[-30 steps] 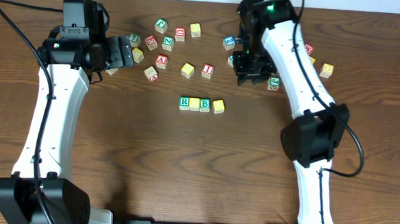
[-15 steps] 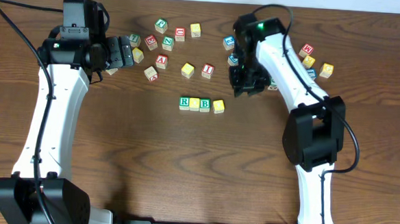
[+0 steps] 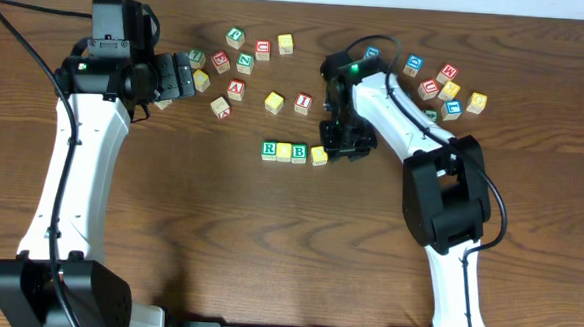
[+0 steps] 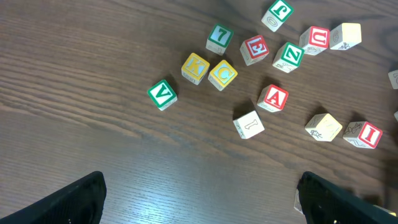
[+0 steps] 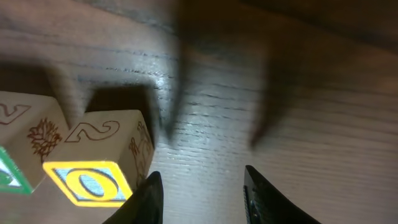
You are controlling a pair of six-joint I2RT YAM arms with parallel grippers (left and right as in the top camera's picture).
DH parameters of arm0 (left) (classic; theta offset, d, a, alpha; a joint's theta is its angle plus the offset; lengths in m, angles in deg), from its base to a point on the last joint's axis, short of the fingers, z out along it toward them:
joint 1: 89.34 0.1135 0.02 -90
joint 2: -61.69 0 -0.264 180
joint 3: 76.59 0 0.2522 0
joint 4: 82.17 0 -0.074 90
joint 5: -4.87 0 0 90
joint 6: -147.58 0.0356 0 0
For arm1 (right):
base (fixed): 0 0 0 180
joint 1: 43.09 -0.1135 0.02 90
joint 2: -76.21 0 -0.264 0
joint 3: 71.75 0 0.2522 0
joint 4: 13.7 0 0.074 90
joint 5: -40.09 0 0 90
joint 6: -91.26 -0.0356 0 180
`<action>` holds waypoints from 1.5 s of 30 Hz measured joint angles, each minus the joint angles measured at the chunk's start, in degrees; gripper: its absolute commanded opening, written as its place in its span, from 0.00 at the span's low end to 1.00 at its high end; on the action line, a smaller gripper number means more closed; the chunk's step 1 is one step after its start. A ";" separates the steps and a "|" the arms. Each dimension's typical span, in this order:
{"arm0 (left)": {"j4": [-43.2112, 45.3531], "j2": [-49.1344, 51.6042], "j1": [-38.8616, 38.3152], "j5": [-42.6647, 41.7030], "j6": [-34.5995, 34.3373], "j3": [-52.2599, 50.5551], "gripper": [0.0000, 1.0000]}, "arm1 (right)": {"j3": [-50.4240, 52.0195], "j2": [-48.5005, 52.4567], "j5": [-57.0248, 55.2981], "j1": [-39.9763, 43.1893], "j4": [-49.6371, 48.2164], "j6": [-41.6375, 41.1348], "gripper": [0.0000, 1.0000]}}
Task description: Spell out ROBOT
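Our right pincer (image 5: 200, 186) has swung in from the far cubes (image 3: 446, 88) to the yellow O (image 5: 87, 182) ending our row (image 3: 284, 151), jaws partly apart and, as far as we see, empty; the last letter is unplaced. Left pincer (image 4: 200, 196) gapes.

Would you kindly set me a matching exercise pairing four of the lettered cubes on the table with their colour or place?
Things:
1. V cube
2. K cube
3. A cube
4. R cube

Descriptions:
a. red letter
b. left end of the row of four cubes
c. yellow face, beside the C cube
d. green letter, standing apart from other cubes

Pairs: 1-d, 2-c, 3-a, 4-b.
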 measured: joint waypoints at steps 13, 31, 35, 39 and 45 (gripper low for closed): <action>0.00 0.00 0.00 0.02 0.00 0.00 0.97 | 1.05 0.00 -0.02 -2.69 -2.25 -1.49 0.38; 0.00 0.00 0.00 0.02 0.00 0.00 0.97 | 1.09 0.00 1.51 -6.10 3.61 -1.88 0.02; 0.00 -0.02 0.00 0.02 0.00 0.00 0.97 | 1.09 0.00 1.51 -7.93 2.21 -1.90 0.03; 0.00 0.00 0.00 0.00 -0.02 0.00 0.97 | 1.09 0.00 1.49 -8.55 -0.35 -1.90 0.03; 0.00 -0.02 0.00 0.02 0.00 0.00 0.97 | 1.09 0.00 1.36 -8.52 -2.25 -2.03 0.04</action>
